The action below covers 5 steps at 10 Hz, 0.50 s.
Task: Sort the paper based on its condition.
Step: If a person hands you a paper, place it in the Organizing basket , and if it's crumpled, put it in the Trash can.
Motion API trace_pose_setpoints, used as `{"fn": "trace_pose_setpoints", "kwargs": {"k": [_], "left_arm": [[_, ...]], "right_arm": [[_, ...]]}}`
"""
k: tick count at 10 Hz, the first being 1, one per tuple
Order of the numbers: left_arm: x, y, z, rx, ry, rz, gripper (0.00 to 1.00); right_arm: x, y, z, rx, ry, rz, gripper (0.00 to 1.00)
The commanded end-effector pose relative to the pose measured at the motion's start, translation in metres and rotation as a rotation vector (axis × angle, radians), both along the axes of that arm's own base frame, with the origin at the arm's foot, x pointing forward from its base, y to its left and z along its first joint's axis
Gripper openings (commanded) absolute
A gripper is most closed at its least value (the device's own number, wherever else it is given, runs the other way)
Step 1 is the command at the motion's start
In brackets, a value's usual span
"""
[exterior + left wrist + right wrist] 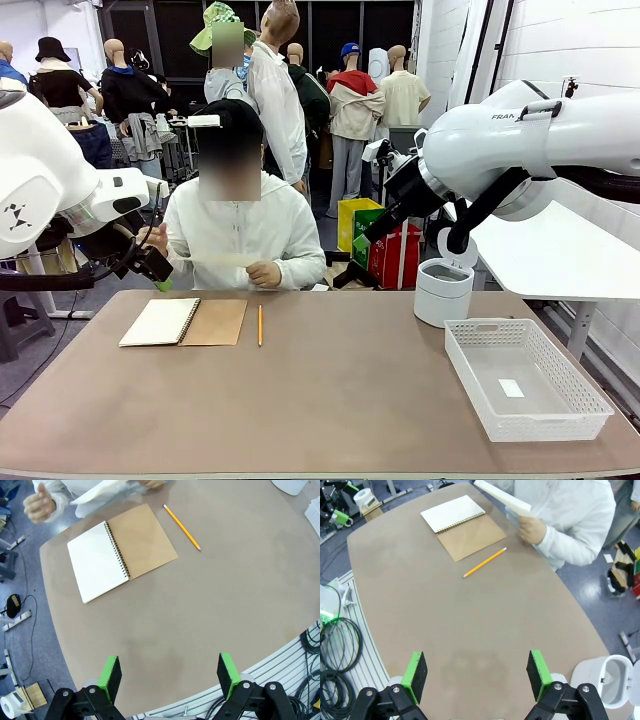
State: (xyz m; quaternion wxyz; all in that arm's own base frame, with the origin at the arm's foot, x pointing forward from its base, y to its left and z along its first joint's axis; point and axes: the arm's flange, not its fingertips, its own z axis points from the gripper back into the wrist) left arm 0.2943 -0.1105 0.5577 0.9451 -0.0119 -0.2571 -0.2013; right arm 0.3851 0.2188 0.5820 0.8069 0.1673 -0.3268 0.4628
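You are looking at what seems to be the very start of the sorting job. The paper (pixel 222 259) is not lying on the table (pixel 350 400). The person across from you is holding one flat, smooth sheet up in the air, with a hand (pixel 265 273) pinching one end. I think it is being held up so it can be passed over or scrunched, but you cannot tell which.

Your left gripper (pixel 170 677) is hanging high over your side of the table. Its green pads (pixel 114 677) are spread wide and nothing is between them. Your right gripper (pixel 476 675) is doing the same on its side, with its jaws wide apart and gripping nothing. Both are sitting up and back, probably so the person is getting room to work.

The notebook (pixel 185 322) is lying open near the person, with its brown cover folded out flat. The pencil (pixel 260 325) is lying just beside it. The sheet is probably coming from that notebook.

On your right, the white basket (pixel 480 360) and the round white bin (pixel 443 292) are standing near each other. I am guessing one is for smooth sheets and one is for crumpled ones. They are sitting close to your right arm, so that arm is likely the one doing the dropping.
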Motion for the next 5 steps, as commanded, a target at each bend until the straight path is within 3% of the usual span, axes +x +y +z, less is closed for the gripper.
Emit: {"fn": "trace_pose_setpoints", "kwargs": {"k": [1, 5], "left_arm": [[-0.0001, 0.0001, 0.0003, -0.002, 0.0, -0.001, 1.0], [-0.0001, 0.0001, 0.0003, -0.002, 0.0, -0.001, 1.0]], "right_arm": [[0.0001, -0.0002, 0.0007, 0.002, 0.0, -0.001, 1.0], [0.0001, -0.0002, 0.0007, 0.002, 0.0, -0.001, 1.0]]}}
